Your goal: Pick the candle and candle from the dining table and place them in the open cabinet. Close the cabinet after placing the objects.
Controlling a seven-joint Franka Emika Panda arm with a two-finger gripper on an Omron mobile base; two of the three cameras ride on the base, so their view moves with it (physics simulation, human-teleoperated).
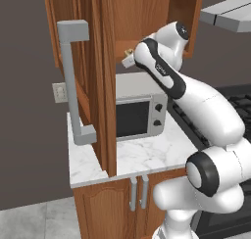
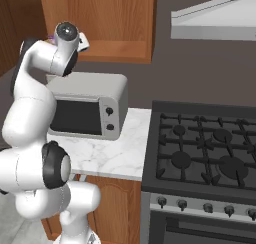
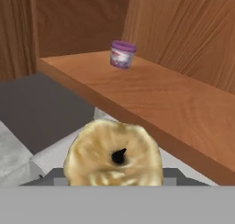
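- Gripper (image 1: 128,58): two-finger, clamped on the short, stubby golden-yellow candle (image 3: 113,155), held just before the cabinet shelf edge.
- Candle: rounded, mottled wax top, small black wick at centre.
- Reddish-brown wooden wall cabinet (image 3: 151,97): door swung open, long squared grey bar handle (image 1: 73,81).
- Small purple-lidded tub (image 3: 122,54): upright, deeper on the shelf.
- Silver microwave (image 2: 90,110): below on the marble counter.

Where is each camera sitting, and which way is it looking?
Left base view: behind the arm on its left, looking forward at the open cabinet door and the microwave; the white arm rises from the lower right.
Right base view: behind on the right, looking at the microwave and the stove; the arm rises from the lower left.
Hand view: on the hand, looking along the claw at the candle it holds, the cabinet shelf and a purple tub.
Both base views share the microwave, marble counter and arm.
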